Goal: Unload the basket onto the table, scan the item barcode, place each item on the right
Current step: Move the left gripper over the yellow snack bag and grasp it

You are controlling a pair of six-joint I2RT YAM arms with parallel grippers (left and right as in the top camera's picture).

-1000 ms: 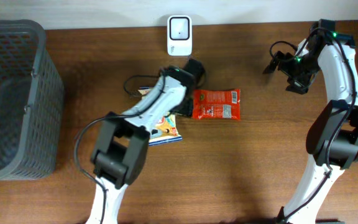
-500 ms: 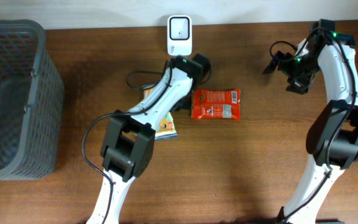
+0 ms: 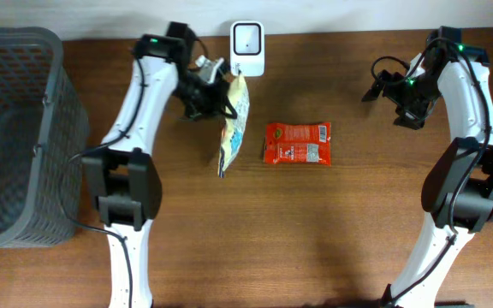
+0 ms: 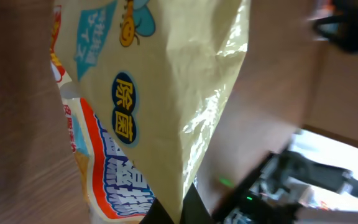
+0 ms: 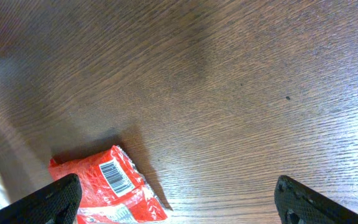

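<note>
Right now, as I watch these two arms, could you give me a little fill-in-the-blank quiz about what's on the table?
The yellow pack of wet wipes hangs from the ___ arm's fingers.
The flat red plastic packet lies on the brown wooden table, showing its printed ___.
The right arm's fingers are ___ and hold nothing.
Missing words: left, barcode, open.

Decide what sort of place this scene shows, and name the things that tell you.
Probably a mock shop checkout: a white barcode scanner, a red snack packet and a grey basket.
</note>
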